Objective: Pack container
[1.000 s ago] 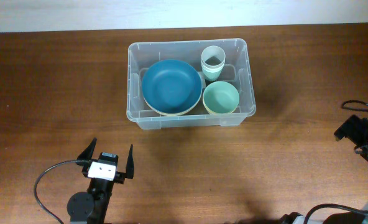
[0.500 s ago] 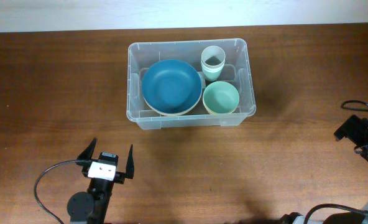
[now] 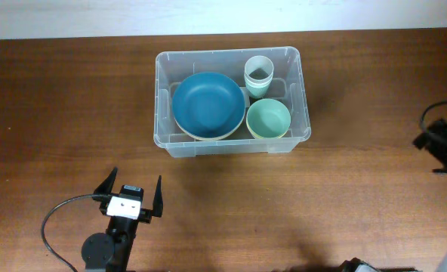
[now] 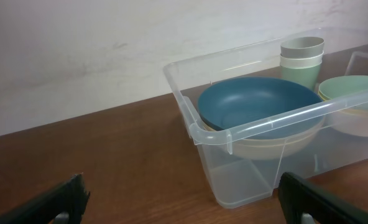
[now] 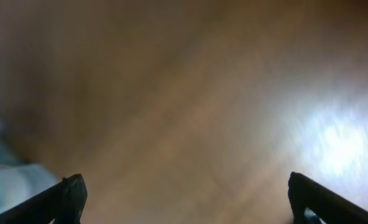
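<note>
The container (image 3: 161, 98) is likely handling as slick, flexing plastic, weighted by bowls (image 3: 208, 104); its rim is offering purchase; left end effector (image 3: 137, 177) and right end effector (image 5: 185, 186) are gaping wide, empty.

**Bin crowded inside, bare wood around it**

The container (image 3: 223, 146) stands at the far middle of the table (image 3: 57, 113). A blue bowl (image 3: 207, 103) fills its left half, a green bowl (image 3: 268, 119) the near right corner and stacked cups (image 3: 258, 75) the far right, so only thin gaps show along the walls. Bare wood runs from its near wall to the left gripper (image 3: 131, 195), whose fingers are spread wide. It also runs across to the right gripper (image 5: 187, 196) at the table's right edge, likewise spread.
</note>
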